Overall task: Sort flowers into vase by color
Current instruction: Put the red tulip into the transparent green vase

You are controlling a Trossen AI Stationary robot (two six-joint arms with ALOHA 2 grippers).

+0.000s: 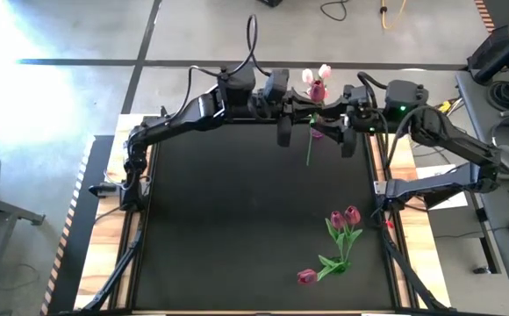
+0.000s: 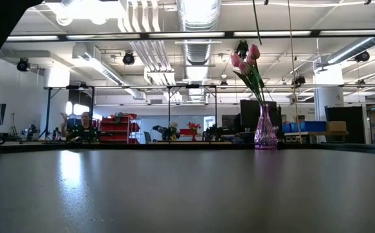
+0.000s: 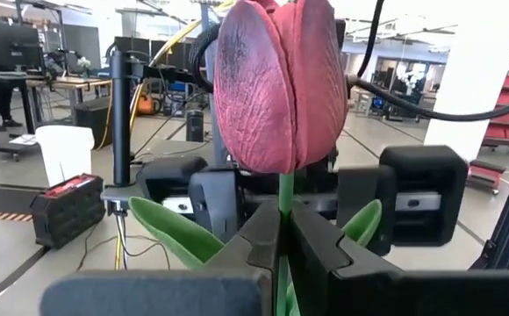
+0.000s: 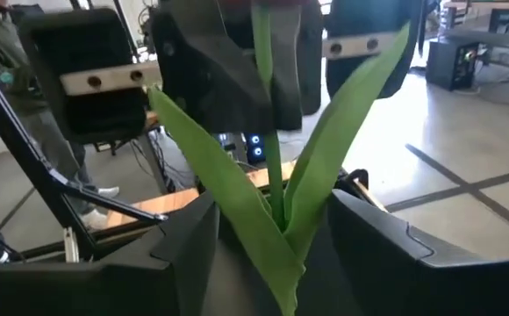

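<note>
1. High view: both arms met at the desk's far edge, beside the vase of pale pink tulips. A dark tulip hung between the left claw and the right claw, its stem trailing toward the near side. Three more maroon tulips lay at near right, closest to the right arm.
2. Low view: the vase stood upright at far right; neither claw showed.
3. Left wrist view: the left claw was clamped on the stem just under the maroon head, stem axis upright between its fingers.
4. Right wrist view: the right claw stood apart around the leaves, half open and closing; the hand-off seemed to leave the right arm to carry it.
</note>
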